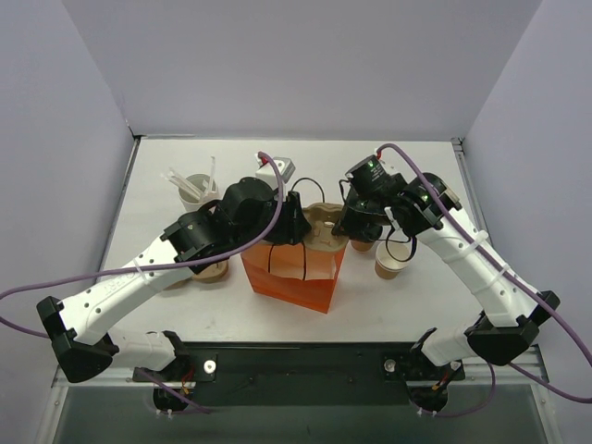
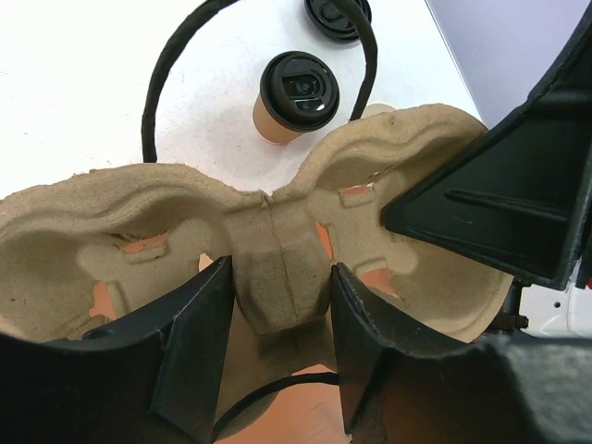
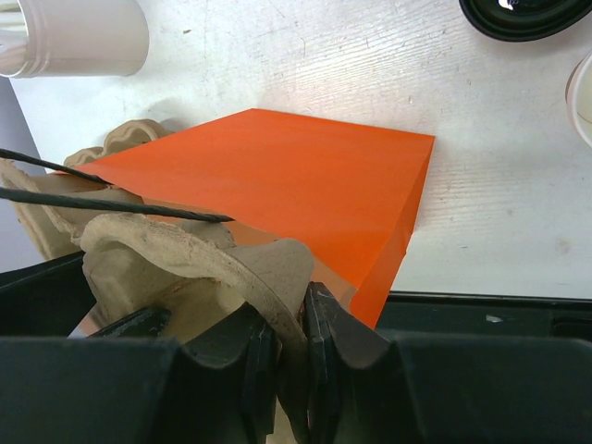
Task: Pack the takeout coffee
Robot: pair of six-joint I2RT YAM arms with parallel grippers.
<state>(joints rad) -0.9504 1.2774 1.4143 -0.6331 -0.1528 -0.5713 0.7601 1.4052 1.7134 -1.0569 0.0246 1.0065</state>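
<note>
The takeout coffee [image 2: 298, 92], a tan cup with a black lid, stands on the white table beyond a tan pulp cup carrier [image 2: 277, 250]. The carrier [image 1: 324, 227] is held over the mouth of the orange bag [image 1: 289, 276], and both of its wells are empty. My left gripper [image 2: 277, 319] is closing on the carrier's middle ridge. My right gripper [image 3: 294, 356] pinches the carrier's rim [image 3: 222, 264] from the other side, above the bag [image 3: 277, 180]. In the top view the right gripper [image 1: 350, 222] largely hides the cups behind it.
A white cup of stirrers [image 1: 196, 188] stands at the back left. One tan cup [image 1: 388, 265] is right of the bag and another [image 1: 213, 271] pulp cup carrier is left of it, under the left arm. A second black lid [image 2: 338, 14] lies farther off. Black cord handles [image 2: 162, 83] arch over the carrier.
</note>
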